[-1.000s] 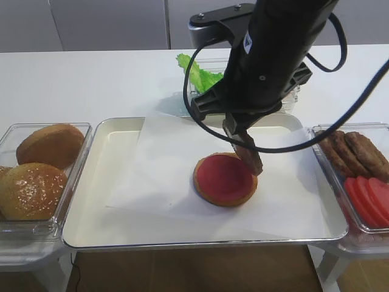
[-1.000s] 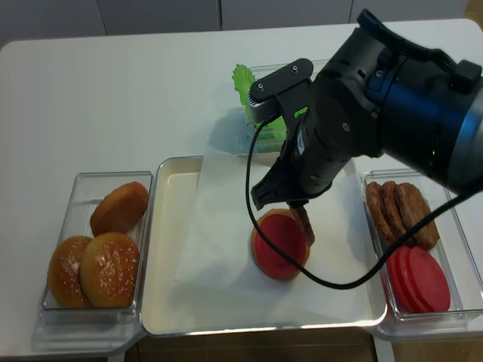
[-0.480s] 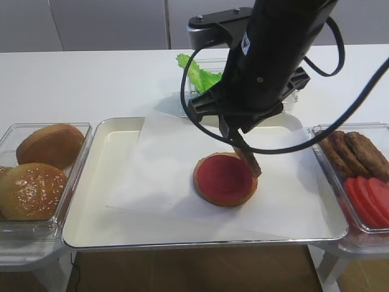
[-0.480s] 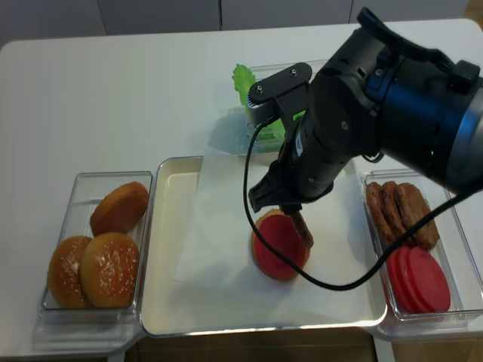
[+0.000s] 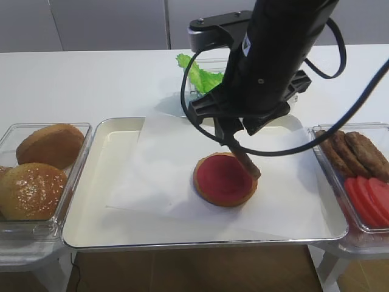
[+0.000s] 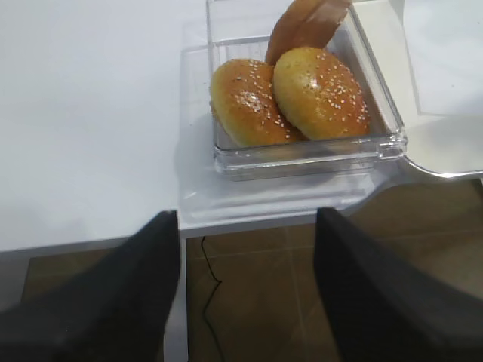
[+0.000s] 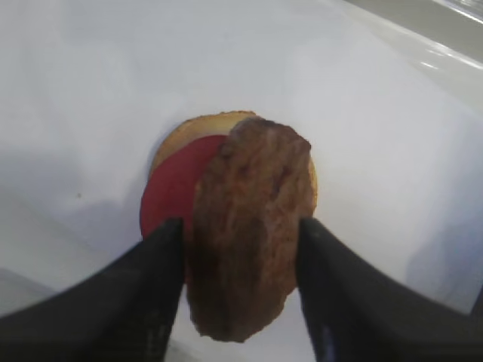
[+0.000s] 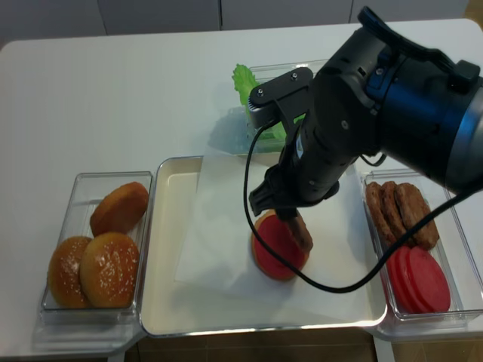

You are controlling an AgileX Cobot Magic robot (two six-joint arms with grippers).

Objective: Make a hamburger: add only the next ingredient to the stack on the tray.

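Note:
The stack (image 5: 220, 180) (image 8: 276, 247), a tan bun base under a red disc, lies on the paper-lined cream tray (image 5: 97, 182) (image 8: 162, 256). The dark-brown meat patty (image 5: 246, 163) (image 8: 299, 230) (image 7: 249, 226) leans tilted on the stack's right edge. My right gripper (image 5: 230, 132) (image 7: 240, 226) hangs just above it, open, its two fingers either side of the patty with thin gaps. In the left wrist view my left gripper (image 6: 247, 219) is open and empty over the table's front edge. It does not show in the high views.
A clear tub of domed bun tops (image 5: 42, 164) (image 6: 302, 90) stands left of the tray. Another tub at the right holds more patties (image 5: 358, 152) and red tomato slices (image 5: 368, 198). Behind the tray is a tub of green lettuce (image 5: 197, 73).
My right gripper's fingers have spread apart. The patty, which hung edge-down in the grip, has sunk and tipped against the stack's right edge.

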